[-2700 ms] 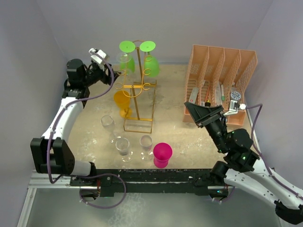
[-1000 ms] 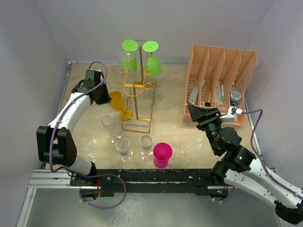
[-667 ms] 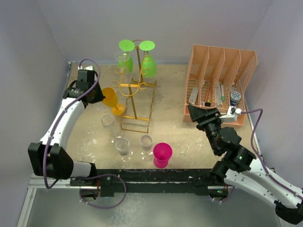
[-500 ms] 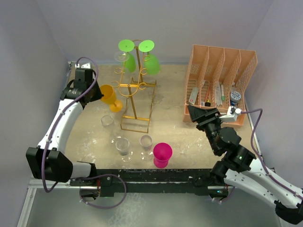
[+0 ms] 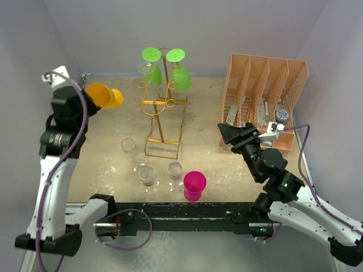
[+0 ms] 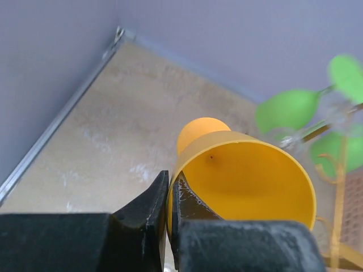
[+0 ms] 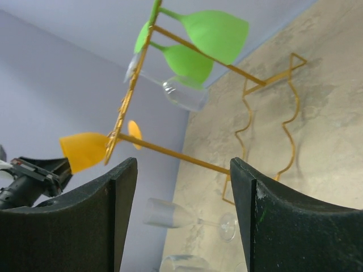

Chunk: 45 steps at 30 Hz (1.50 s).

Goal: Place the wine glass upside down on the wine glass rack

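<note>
Since half a second ago, the left arm has swung up and out to the far left, carrying the orange wine glass [image 5: 104, 95] away from the foot of the rack. The glass now hangs in the air well left of the gold wire wine glass rack [image 5: 161, 107], tilted, with its mouth mostly up and its stem pointing down toward the table. The left gripper [image 6: 170, 212] has its fingers pinched narrow on the rim of the bowl. From the right wrist view, I cannot tell whether the glass's foot touches the rack.

Two green wine glasses [image 5: 181, 76] and a clear one [image 5: 144, 69] hang upside down from the top hooks. Three clear glasses [image 5: 147, 174] stand on the table near the rack's base, with a magenta cup [image 5: 194, 185] just to their right. The right gripper [image 7: 184, 221] hovers to the right of the rack with its jaws wide and nothing between them. A peach mesh organizer [image 5: 264, 73] stands at the far right.
</note>
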{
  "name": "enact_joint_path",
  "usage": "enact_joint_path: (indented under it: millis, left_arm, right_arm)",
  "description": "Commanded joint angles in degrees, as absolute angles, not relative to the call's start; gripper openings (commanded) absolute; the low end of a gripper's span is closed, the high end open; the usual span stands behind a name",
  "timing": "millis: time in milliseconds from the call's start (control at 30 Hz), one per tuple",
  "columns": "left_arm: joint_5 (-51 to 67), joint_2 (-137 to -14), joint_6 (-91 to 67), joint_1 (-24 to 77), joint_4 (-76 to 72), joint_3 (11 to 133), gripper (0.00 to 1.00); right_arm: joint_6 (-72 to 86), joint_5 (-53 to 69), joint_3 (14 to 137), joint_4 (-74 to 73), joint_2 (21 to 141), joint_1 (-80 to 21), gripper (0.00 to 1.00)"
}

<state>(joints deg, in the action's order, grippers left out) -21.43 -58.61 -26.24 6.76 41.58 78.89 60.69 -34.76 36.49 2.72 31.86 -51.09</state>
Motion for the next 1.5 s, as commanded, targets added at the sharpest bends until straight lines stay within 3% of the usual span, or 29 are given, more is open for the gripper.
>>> enact_joint_path:
  millis: [0, 200, 400, 600, 933, 1200, 1467]
  left_arm:
    - [-22.1, -51.5, -27.7, 6.4, 32.4, 82.7, 0.0]
    - [-7.9, -46.0, -32.4, 6.4, 16.6, 83.3, 0.0]
    - [12.6, -48.5, -46.9, 6.4, -6.9, 80.2, 0.0]
    - [16.4, -56.2, -72.6, 6.9, -39.8, 73.5, 0.0]
    - [8.3, -66.9, -62.3, 25.3, -37.5, 76.0, 0.0]
    - [5.7, -70.1, -57.4, 34.8, -38.0, 74.7, 0.0]
    - [2.4, -69.1, -52.3, 39.5, -34.5, 73.9, 0.0]
  right_arm:
    - [57.9, -29.8, 38.9, 14.0, 31.9, -51.2, 0.69]
    - [56.3, -20.2, 41.5, 27.2, 35.7, -51.2, 0.7]
    - [61.4, -14.9, 45.9, 38.1, 41.8, -51.2, 0.7]
    - [64.7, -14.1, 56.4, 38.8, 48.1, -51.2, 0.68]
    - [67.5, -19.3, 65.1, 36.3, 53.1, -51.2, 0.67]
    - [73.8, -31.4, 64.5, 32.5, 54.0, -51.2, 0.64]
    - [72.1, -31.7, 65.9, 39.2, 57.0, -51.2, 0.59]
